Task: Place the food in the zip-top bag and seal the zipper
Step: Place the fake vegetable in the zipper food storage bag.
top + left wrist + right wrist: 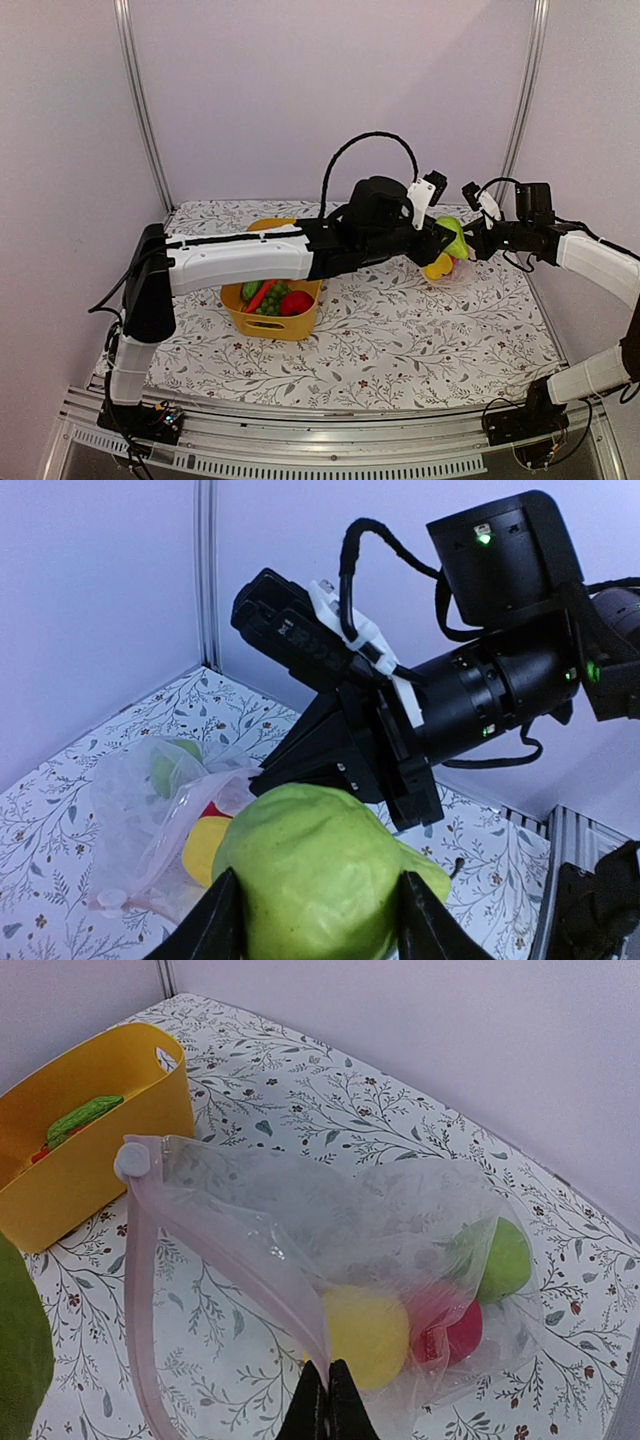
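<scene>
While right gripper point(326, 1405) tight on zipper point(133, 1280), left gripper point(318, 925) around green fruit point(320, 865)

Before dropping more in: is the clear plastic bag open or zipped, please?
Open: the clear bag's pale pink strip gapes in a loop, right claw pinching it.

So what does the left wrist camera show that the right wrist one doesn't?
Only the left wrist view: the left gripper holding a green toy fruit, and the right arm with its black wrist facing it. Only the right wrist view: the yellow tub holding more food, the pink zipper and its slider, and the right gripper pinching the mouth of the zip-top bag. Both: that bag with yellow, red and green pieces inside, on the leaf-patterned table cover. A green blur at the right view's edge is probably that fruit.
</scene>
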Controlling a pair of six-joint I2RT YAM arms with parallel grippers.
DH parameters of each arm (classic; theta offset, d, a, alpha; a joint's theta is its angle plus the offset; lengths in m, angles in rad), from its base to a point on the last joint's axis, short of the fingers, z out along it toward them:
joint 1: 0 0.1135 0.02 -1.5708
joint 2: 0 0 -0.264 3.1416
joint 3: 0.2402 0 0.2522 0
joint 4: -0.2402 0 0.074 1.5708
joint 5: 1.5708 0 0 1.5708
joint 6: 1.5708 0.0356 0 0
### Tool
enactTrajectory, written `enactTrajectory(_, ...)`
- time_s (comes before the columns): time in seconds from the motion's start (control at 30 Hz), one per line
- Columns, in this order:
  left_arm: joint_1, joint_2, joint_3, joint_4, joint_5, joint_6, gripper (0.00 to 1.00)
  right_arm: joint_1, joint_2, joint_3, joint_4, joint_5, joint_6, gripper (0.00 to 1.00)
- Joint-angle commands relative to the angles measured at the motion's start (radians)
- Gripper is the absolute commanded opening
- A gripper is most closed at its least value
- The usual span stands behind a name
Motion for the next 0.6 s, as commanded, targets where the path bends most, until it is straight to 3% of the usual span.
enactTrajectory(0.0,-0.011,0.034,0.024,0.022,-0.001,0.005,0.45,-0.006,-0.023,0.024,-0.012,-0.014,0.015,0.00)
enactTrajectory(0.33,-0.008,0.069,-0.012,0.051,-0.079,0.007,0.45,-0.005,-0.031,0.024,-0.011,-0.014,0.018,0.00)
enactTrajectory(0.57,-0.002,0.152,0.044,0.025,-0.244,0.002,0.48,-0.007,-0.037,0.024,-0.011,-0.017,0.021,0.00)
